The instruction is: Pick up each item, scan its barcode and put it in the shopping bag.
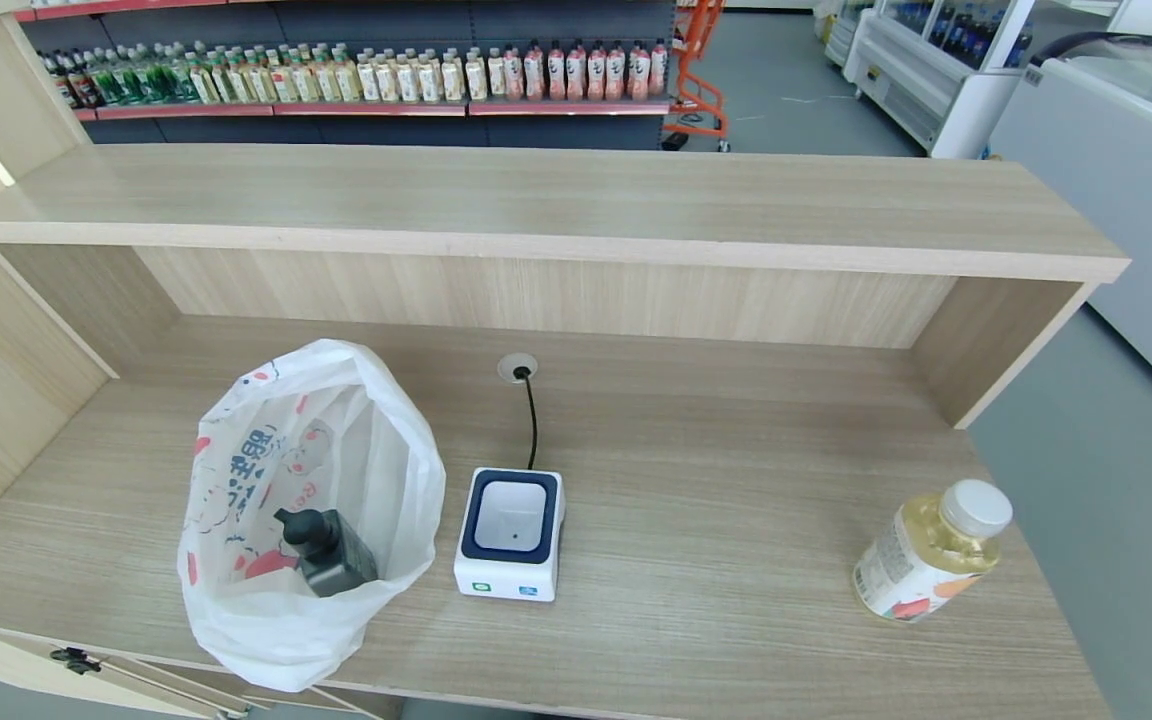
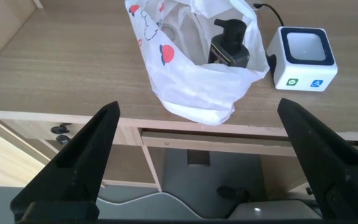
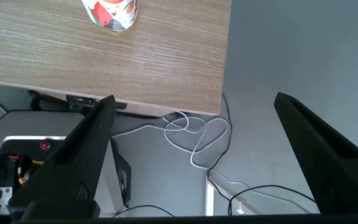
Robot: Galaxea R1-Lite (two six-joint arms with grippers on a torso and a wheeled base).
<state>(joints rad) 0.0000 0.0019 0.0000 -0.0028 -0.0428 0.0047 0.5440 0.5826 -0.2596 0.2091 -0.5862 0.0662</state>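
Since a dark pump bottle (image 1: 328,552) already sits inside the white shopping bag (image 1: 306,510), which stands open at the left of the wooden surface (image 1: 736,560), 1 item looks to be finished with, though the pictures cannot confirm that it was scanned. The scanner (image 1: 511,533) sits just beside the bag on its right, window facing up, with its cable running to a hole at the back. The 1 item I can see left to handle is a yellow drink bottle (image 1: 931,565) with a white cap, standing upright near the surface's right end, well apart from the scanner. Neither arm has taken it up: the left claw (image 2: 198,109) is spread wide and empty, off the front edge of the surface near the bag, and the right claw (image 3: 194,99) is likewise spread and empty, off the front edge near the right corner, apart from the bottle. By my judgement about half the task is left: pick up the yellow bottle, scan it, and bag it.
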